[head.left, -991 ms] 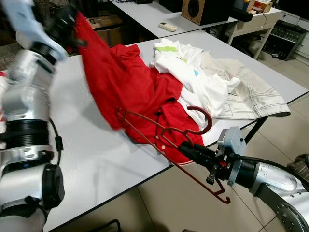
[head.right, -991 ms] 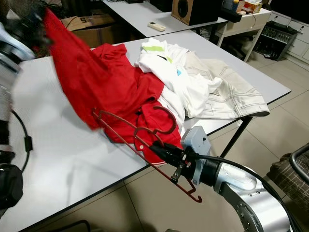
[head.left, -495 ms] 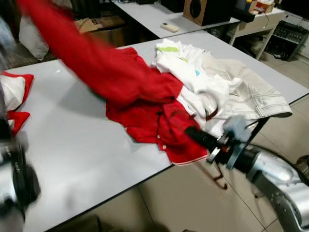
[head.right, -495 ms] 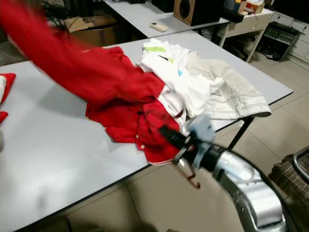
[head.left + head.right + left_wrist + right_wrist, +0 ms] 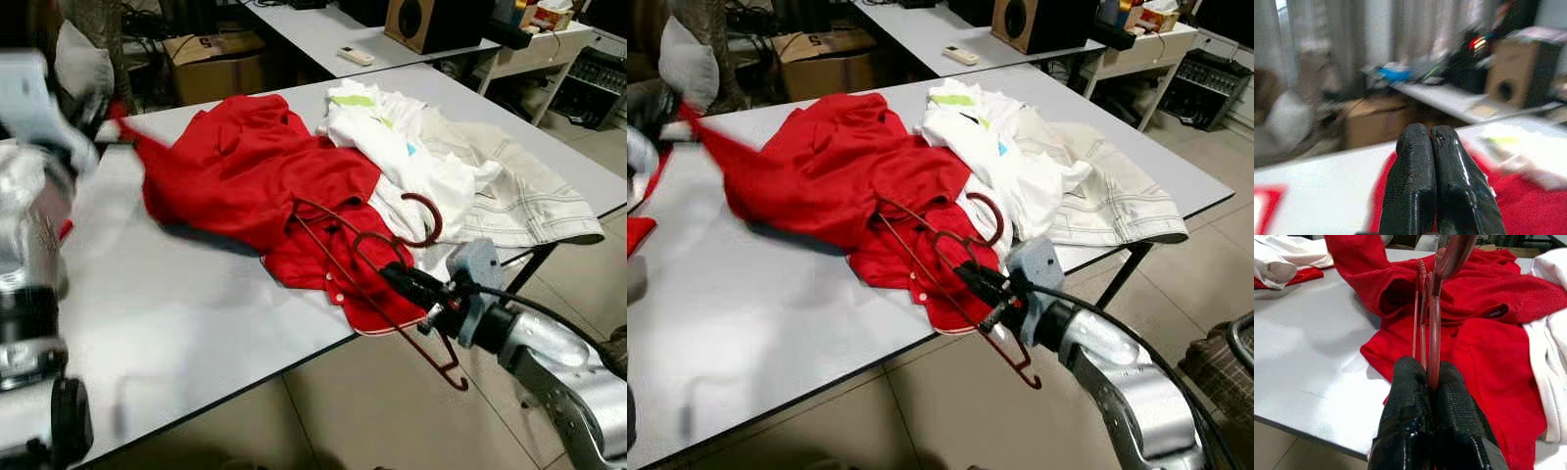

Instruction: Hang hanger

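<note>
A red shirt (image 5: 255, 176) lies spread on the grey table (image 5: 196, 304). One corner of it is stretched toward the far left, where my blurred left arm (image 5: 39, 147) is. My left gripper (image 5: 1430, 134) is shut, with red cloth pinched low between its fingers. A dark red wire hanger (image 5: 367, 250) is held tilted in the air above the shirt's front part, its hook (image 5: 423, 217) in front of white clothes and its lower end past the table edge. My right gripper (image 5: 394, 278) is shut on the hanger's wires (image 5: 1426, 323) at the table's front edge.
White garments (image 5: 392, 147) and beige shorts (image 5: 509, 186) are piled on the table's right half. A red-and-white cloth (image 5: 635, 235) lies at the left edge. Behind stand a cardboard box (image 5: 220, 64), a second table with a remote (image 5: 355, 56) and a speaker (image 5: 431, 20).
My left arm swung the red shirt up and across, then down; it now lies spread toward the left. The right gripper has kept hold of the hanger, which is held in the air above the shirt.
</note>
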Robot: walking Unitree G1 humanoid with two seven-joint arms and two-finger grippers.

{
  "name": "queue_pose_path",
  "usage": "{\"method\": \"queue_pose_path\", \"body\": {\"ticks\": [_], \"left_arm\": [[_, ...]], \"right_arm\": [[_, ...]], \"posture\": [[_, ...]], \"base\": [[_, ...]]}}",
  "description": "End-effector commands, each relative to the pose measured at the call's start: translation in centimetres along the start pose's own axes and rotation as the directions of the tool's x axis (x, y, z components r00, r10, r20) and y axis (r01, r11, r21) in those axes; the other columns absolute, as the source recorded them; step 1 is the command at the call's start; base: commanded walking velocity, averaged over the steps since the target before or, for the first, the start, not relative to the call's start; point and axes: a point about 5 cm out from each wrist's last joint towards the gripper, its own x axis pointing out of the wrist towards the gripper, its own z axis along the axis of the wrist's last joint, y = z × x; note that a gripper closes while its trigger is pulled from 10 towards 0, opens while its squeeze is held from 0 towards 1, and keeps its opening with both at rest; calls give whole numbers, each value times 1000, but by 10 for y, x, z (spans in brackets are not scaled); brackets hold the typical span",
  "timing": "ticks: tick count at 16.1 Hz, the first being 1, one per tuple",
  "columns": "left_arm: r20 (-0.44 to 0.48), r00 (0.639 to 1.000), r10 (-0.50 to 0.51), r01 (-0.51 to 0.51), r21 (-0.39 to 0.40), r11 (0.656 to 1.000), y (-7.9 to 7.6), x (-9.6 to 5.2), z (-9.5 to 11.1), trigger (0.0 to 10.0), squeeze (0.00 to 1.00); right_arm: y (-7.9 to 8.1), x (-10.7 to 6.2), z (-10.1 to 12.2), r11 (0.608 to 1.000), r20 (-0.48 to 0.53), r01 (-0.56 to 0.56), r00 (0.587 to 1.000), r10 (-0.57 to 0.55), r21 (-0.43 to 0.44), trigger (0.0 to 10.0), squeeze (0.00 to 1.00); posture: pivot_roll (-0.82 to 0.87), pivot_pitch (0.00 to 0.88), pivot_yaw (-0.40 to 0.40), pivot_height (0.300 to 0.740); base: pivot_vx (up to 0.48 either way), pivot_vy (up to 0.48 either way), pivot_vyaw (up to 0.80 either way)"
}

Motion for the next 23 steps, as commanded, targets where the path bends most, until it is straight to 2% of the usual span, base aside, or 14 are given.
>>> {"method": "queue_pose_path", "body": {"ticks": [1,2,4,6,11,13,14,15,16,17,19,21,22,23], "left_arm": [[36,998,-52,53,-23,998,-5,0,17,0,0],[79,992,-101,104,-43,994,-4,-3,41,0,0],[105,985,-138,143,-45,989,1,-9,64,0,0],[134,983,-128,134,-32,991,9,-18,86,0,0],[308,937,-164,211,-124,970,13,-52,167,0,0],[351,921,-167,230,-147,962,15,-61,182,0,0],[303,944,-132,182,-143,973,25,-65,177,0,0],[279,953,-117,160,-138,977,29,-65,173,0,0],[190,980,-54,79,-128,989,39,-65,155,0,0],[6,998,56,-55,-69,996,55,-64,111,0,0],[-195,969,155,-162,-19,987,71,-68,53,0,0],[-380,891,250,-205,155,967,83,-81,-2,0,0],[-425,864,271,-201,202,958,85,-87,-16,0,0],[-471,814,339,-170,365,915,94,-97,-33,0,0]], "right_arm": [[-2,1,1,1000,-8,4,1000,-5,-10,10000,0],[-6,3,2,1000,-1,27,1000,-27,-11,10000,0],[-10,7,10,998,85,56,995,-59,33,10000,0],[-5,9,23,998,177,-8,984,-2,58,10000,0],[0,3,41,981,358,-113,932,51,156,10000,0],[-1,-2,48,970,417,-158,906,68,184,10000,0],[3,-7,53,954,453,-231,883,123,190,10000,0],[4,-8,53,950,455,-247,880,137,191,10000,0],[8,-11,51,942,437,-280,882,176,186,10000,0],[14,-14,43,935,387,-304,897,215,184,10000,0],[20,-16,32,925,323,-319,914,244,206,10000,0],[24,-15,18,931,215,-293,945,248,215,10000,0],[25,-15,12,935,162,-278,956,246,219,10000,0],[25,-13,4,944,94,-247,968,232,220,10000,0]], "posture": [[-22,0,1,740],[-14,0,2,740],[-4,0,3,740],[20,0,-6,740],[59,0,-20,740],[72,0,-27,740],[76,0,-27,740],[76,0,-26,740],[72,0,-24,740],[61,0,-17,740],[42,0,-10,740],[33,0,-9,740],[21,0,-12,740],[21,0,-12,740]], "base": [[0,0,0],[0,0,0],[0,0,0],[0,0,0],[0,0,0],[0,0,0],[0,0,0],[0,0,0],[0,0,0],[0,0,0],[0,0,0],[0,0,0],[0,0,0],[0,0,0]]}}
